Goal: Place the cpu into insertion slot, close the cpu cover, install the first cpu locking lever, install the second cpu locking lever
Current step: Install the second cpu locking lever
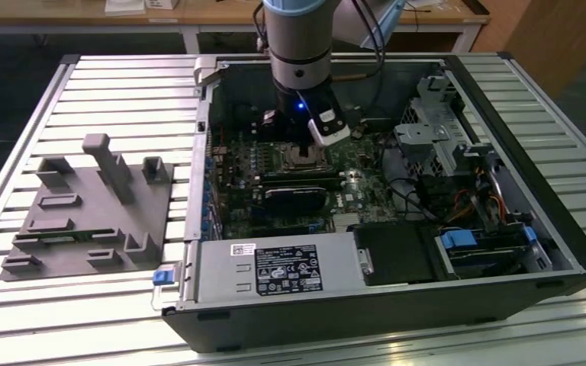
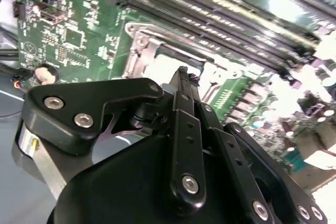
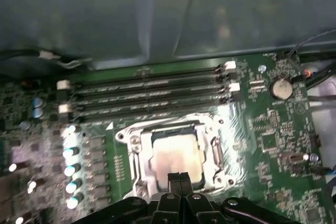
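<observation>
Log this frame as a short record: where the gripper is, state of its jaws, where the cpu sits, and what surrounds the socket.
gripper: directly over the socket, inside the open computer case
jaws: pressed together, holding nothing
cpu: lying in the insertion slot, pale metal top showing
neighbours: long memory slots run beside the socket on the green motherboard
outside the case: grey fixture block on the slatted table, at the exterior view's left

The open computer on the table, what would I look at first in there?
Probably the robot arm reaching straight down into the open computer case. Its gripper sits just over the shiny cpu, which lies in the insertion slot beside the long black memory slots on the green board.
</observation>
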You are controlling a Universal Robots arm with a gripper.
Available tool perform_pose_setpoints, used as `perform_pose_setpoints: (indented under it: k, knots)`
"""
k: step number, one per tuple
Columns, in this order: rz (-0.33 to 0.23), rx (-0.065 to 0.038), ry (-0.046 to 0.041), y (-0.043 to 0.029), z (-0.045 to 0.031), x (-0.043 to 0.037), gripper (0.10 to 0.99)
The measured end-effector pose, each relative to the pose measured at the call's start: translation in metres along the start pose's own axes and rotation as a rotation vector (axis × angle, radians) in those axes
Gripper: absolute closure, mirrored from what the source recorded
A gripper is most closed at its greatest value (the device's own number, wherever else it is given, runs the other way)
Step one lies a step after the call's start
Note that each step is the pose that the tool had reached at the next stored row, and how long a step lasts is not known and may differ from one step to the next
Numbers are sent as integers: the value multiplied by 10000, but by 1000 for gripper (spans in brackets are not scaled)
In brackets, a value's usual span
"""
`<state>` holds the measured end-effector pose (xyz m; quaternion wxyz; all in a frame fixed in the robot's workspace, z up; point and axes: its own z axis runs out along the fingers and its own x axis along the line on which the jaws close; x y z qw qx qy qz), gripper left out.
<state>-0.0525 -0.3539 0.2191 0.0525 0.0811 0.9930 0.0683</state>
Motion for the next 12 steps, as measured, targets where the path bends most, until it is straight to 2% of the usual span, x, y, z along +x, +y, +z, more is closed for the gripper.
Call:
perform_pose_setpoints:
  k: [4,12]
  knots:
    - [-8,90,5,68,26,-39,980]
    - [-9,104,7,72,28,-40,980]
